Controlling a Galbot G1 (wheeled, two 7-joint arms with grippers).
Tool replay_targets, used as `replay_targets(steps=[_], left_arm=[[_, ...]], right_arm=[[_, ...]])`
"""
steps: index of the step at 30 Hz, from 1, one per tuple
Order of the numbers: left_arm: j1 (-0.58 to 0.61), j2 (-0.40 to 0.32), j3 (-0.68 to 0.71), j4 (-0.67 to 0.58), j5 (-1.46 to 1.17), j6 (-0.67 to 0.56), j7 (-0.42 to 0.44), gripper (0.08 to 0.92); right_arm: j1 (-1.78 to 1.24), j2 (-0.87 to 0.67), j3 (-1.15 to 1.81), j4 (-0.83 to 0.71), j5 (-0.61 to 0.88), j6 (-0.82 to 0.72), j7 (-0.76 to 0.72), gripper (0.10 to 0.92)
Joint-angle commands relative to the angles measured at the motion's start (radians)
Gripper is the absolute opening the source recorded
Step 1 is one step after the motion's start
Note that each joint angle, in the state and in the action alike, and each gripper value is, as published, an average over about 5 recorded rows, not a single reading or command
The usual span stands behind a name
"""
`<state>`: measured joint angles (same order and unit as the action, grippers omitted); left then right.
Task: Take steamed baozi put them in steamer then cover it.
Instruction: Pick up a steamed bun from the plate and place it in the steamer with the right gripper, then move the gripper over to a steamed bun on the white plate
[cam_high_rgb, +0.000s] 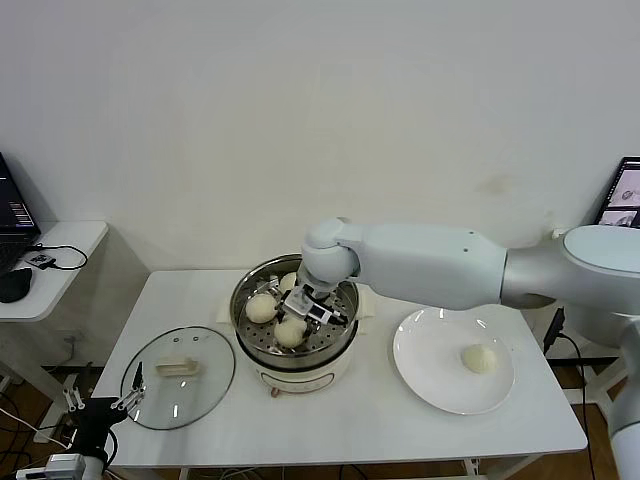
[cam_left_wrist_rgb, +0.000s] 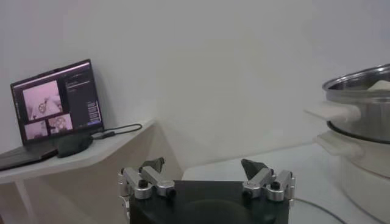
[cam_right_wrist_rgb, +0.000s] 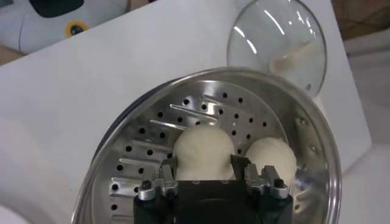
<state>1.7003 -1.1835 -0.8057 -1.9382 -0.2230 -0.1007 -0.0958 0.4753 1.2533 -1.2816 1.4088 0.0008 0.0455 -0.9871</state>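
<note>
White tabletop (cam_high_rgb: 330, 425) stretched under everything I worked on. My right arm reached across it and down into the steamer (cam_high_rgb: 292, 335), whose steel rim stood near the table's middle. To my right lay the white plate (cam_high_rgb: 425, 375), with one baozi (cam_high_rgb: 479, 358) on it, well apart from my hand. To my left the cover (cam_high_rgb: 178, 377) lay flat on the table just beside the steamer. Inside, on the perforated tray (cam_right_wrist_rgb: 146, 146), sat three buns. My right gripper (cam_right_wrist_rgb: 205, 167) hung directly over one bun (cam_right_wrist_rgb: 203, 152), its fingers spread to either side of it; I could not tell whether the pads touched the dough. A second bun (cam_right_wrist_rgb: 272, 158) sat just beside. My left gripper (cam_left_wrist_rgb: 204, 170) waited raised off the table's left corner, fingers wide and holding nothing.
</note>
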Motion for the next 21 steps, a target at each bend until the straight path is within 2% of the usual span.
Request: replay_targets(steps=[1,4,9,12,21], left_arm=[[0.002,0.000,0.000,-0.002,0.000,0.000,0.001,0.823],[0.003,-0.002,0.000,-0.005,0.000,0.000,0.001,0.823],[0.003,-0.002,0.000,-0.007,0.000,0.000,0.002,0.823],[0.003,0.001,-0.004,-0.009,-0.001,0.000,0.002,0.823],[0.001,0.012,-0.014,-0.013,-0.007,0.001,0.004,0.823]], right_arm=[[-0.001,0.004,-0.004,0.006,-0.004,0.031,-0.001,0.579],[0.009,-0.003,-0.006,0.014,0.026,0.026,0.001,0.620],[0.043,-0.032,0.005,0.035,0.065,0.016,0.003,0.759],[0.071,-0.073,0.031,0.055,0.076,0.005,-0.007,0.810],[0.132,-0.328,0.118,0.154,0.174,-0.133,-0.068,0.823]])
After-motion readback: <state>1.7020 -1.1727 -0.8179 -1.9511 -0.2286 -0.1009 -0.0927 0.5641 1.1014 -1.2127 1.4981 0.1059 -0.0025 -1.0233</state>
